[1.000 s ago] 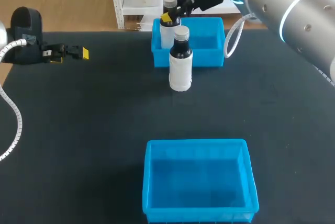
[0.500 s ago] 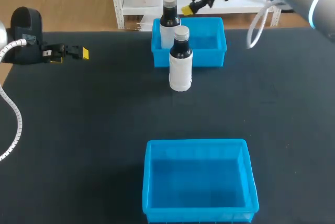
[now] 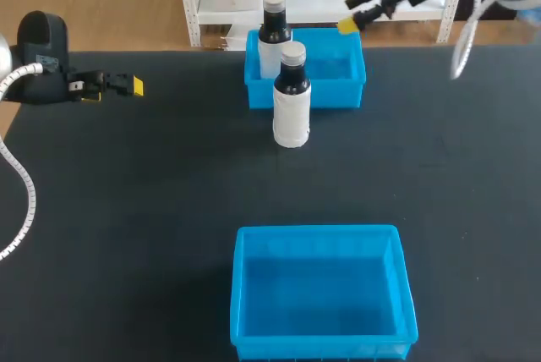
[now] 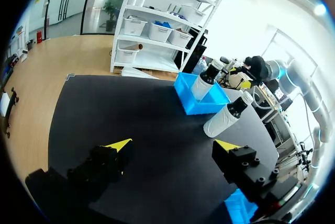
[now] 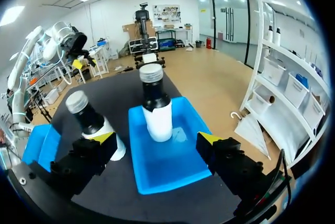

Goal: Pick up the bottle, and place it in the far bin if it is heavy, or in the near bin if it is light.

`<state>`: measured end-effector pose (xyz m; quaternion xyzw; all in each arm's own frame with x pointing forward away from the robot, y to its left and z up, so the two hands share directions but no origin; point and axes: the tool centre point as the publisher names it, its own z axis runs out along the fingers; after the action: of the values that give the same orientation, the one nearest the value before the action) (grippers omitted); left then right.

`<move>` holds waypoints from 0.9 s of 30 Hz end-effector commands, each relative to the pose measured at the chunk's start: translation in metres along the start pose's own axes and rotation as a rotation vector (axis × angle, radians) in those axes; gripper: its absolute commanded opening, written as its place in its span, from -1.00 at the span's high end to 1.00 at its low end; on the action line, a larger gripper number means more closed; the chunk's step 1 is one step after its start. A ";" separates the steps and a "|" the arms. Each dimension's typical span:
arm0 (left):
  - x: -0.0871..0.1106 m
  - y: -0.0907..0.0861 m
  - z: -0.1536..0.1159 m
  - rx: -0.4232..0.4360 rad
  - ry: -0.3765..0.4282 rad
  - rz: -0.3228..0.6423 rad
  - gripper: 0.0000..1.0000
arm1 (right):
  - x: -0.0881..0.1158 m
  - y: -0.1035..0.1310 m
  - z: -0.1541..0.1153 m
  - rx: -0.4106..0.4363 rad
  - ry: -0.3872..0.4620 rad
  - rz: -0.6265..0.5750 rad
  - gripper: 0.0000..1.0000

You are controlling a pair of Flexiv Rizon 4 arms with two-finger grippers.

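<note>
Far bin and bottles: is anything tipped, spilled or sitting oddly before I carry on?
Nothing stands out. One bottle stands upright in the far bin; the other bottle stands upright on the table just in front of that bin. No spill or damage shows. The right gripper is open, touching neither.

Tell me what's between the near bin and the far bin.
Head view: one upright bottle, just before the far bin; otherwise bare table.

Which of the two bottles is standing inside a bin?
The rear bottle, upright in the left end of the far bin. The other bottle stands on the black table, just in front of that bin, outside it.
</note>
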<state>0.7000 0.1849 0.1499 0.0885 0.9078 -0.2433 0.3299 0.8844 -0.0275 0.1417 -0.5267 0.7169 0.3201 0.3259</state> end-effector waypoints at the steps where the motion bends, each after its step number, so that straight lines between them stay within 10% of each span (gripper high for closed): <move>1: 0.000 0.000 0.000 0.000 0.000 0.000 -1.00 | 0.018 0.056 -0.030 0.103 -0.037 -0.027 -1.00; 27: 0.000 0.000 0.000 0.000 0.000 0.000 -1.00 | 0.027 0.118 0.011 -0.020 -0.084 -0.101 -1.00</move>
<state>0.7000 0.1850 0.1499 0.0885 0.9078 -0.2433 0.3299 0.7713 -0.0128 0.1300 -0.5677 0.6554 0.3651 0.3390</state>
